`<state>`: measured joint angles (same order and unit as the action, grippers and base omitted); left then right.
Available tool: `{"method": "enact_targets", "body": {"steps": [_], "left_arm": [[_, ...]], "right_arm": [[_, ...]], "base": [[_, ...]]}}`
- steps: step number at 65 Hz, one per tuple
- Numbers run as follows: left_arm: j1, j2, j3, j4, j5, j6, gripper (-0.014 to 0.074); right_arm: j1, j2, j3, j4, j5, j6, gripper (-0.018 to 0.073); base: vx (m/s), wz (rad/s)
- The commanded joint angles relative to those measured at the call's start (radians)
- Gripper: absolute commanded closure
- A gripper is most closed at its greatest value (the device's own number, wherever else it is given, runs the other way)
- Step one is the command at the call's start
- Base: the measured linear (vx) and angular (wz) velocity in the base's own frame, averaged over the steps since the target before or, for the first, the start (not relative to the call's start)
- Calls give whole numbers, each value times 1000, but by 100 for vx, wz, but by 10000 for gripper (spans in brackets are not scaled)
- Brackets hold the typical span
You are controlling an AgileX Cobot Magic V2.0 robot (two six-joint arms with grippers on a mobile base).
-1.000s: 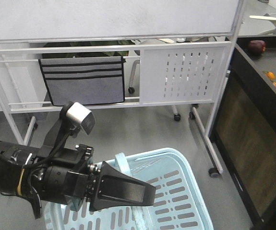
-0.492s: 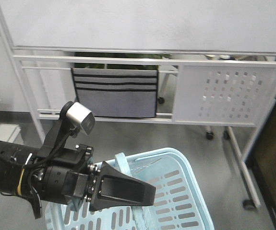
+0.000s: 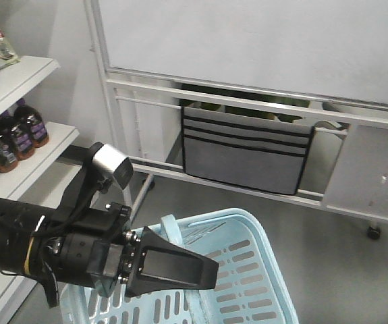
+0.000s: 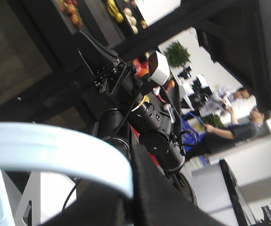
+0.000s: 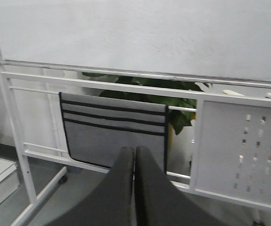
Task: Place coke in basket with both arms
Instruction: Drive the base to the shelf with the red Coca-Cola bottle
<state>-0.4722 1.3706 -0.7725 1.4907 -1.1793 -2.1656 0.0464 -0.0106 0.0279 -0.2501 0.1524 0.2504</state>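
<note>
The front view shows the left gripper [image 3: 210, 271] as one closed black wedge over the light blue basket [image 3: 251, 219], and the arm hides the far left corner of the basket. The left wrist view shows the grip: the handle [image 4: 55, 146] runs in between the black fingers [image 4: 173, 197], which are closed on it. That view also shows the right arm [image 4: 154, 127].

In the right wrist view the right gripper [image 5: 134, 151] has its fingers pressed together, holds nothing, and points toward a grey pouch [image 5: 114, 136] under a whiteboard [image 5: 126, 33]. Shelves [image 3: 18, 74] with dark bottles [image 3: 28, 128] stand at the left. Where the coke is, I cannot tell.
</note>
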Motion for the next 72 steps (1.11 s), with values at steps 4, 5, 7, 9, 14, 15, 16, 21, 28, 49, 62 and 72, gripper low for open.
{"method": "enact_targets", "body": {"steps": [4, 5, 7, 9, 14, 15, 16, 21, 28, 49, 62, 72], "left_arm": [[-4, -33, -28, -82, -150, 3, 602], [-4, -33, -28, -82, -150, 3, 602], [-4, -33, -28, -82, -150, 3, 602], [-4, -33, -28, -82, -150, 3, 602], [-4, -33, -28, -82, -150, 3, 602], [-4, -33, -28, -82, -150, 3, 602], [-4, -33, -28, -82, -150, 3, 602], [-4, -33, -28, -82, -150, 3, 602], [-4, -33, -28, -82, -150, 3, 602], [-4, -33, -28, -82, -150, 3, 602], [-4, -33, -28, -82, -150, 3, 602], [-4, -33, -28, -82, -150, 3, 602]], "right_arm": [[-7, -13, 6, -12, -68, -6, 564], [-7, -13, 6, -12, -68, -6, 564], [-7, -13, 6, -12, -68, -6, 564], [-7, -13, 6, -12, -68, -6, 564], [-7, -13, 6, -12, -68, -6, 564], [-7, -13, 6, -12, -68, -6, 564], [-7, -13, 6, -12, -68, -6, 564], [-7, -13, 6, -12, -68, -6, 564], [-7, -13, 6, -12, -68, -6, 564], [-7, -13, 6, -12, -68, -6, 564], [-7, -13, 6, -12, -68, -6, 564], [-7, -13, 6, -12, -68, -6, 564]], "base": [[17, 55], [17, 56], [17, 57], [16, 56], [16, 57], [15, 58], [15, 57], [15, 57], [14, 55], [13, 51], [12, 48], [12, 48]]}}
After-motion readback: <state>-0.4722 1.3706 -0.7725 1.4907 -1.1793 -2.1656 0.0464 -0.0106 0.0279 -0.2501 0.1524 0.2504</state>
